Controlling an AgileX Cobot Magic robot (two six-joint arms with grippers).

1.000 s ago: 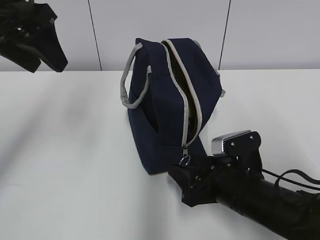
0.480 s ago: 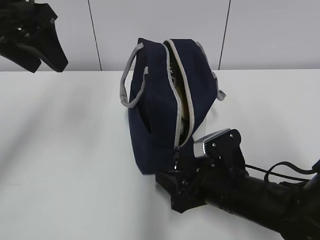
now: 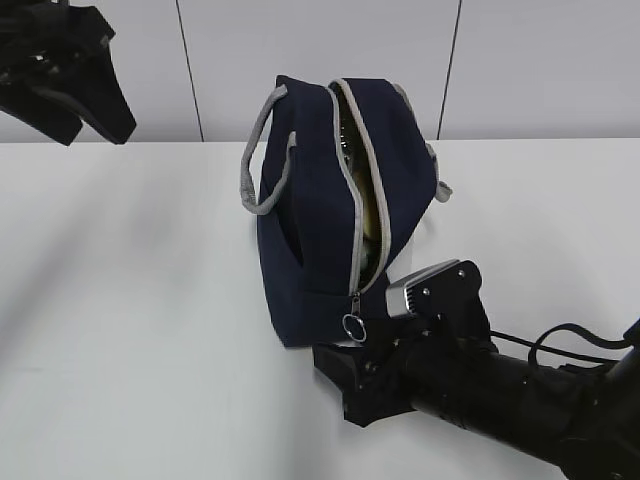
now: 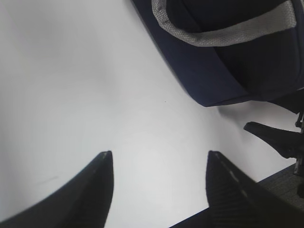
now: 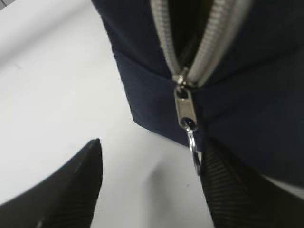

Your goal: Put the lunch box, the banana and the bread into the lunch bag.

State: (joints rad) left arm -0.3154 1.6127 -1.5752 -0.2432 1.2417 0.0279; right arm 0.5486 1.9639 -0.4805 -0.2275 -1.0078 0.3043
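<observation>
- My right gripper (image 5: 152,190): jaws spread, nothing between them; the ring pull (image 5: 194,151) hangs free just by the right-hand finger, not pinched.
- Ring pull sits at the low end of the zipper (image 5: 190,42), whose two sides part above it, so the bag (image 3: 320,240) is unzipped along its top.
- Judgement: I rest low at the bag's near end, beside the pull, because the pull is the handle for closing the mouth.
- Inside the gap something yellow (image 3: 372,215) shows; probably the banana, but too little is visible to be sure. Lunch box and bread not visible anywhere.
- My left gripper (image 4: 159,185): jaws apart, empty, high and well off to the bag's left, above bare table (image 3: 130,330), clear of the bag's opening.
</observation>
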